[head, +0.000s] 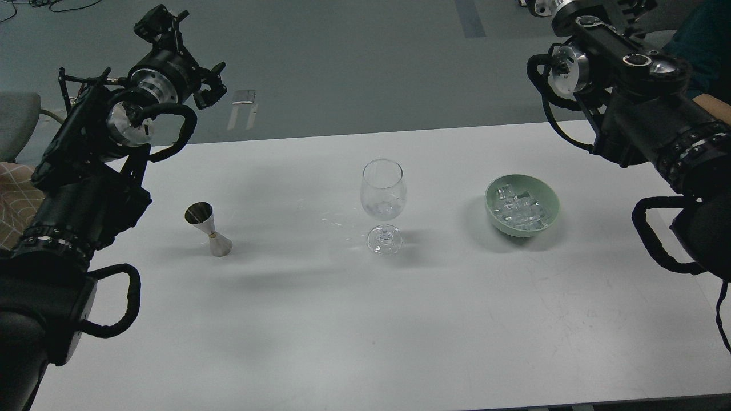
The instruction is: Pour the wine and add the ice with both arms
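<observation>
head view, left end effector (165,28) dark, its opening unclear, right end effector cut off at top edge

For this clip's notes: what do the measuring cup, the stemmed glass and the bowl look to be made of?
The jigger looks like polished metal: silvery, with a mirror-dark inner cone. The stemmed glass is clear and colourless with bright glints, so glass, or possibly clear plastic. The bowl is opaque pale green with a soft sheen; ceramic or plastic, the view cannot settle which. It holds clear ice.
</observation>
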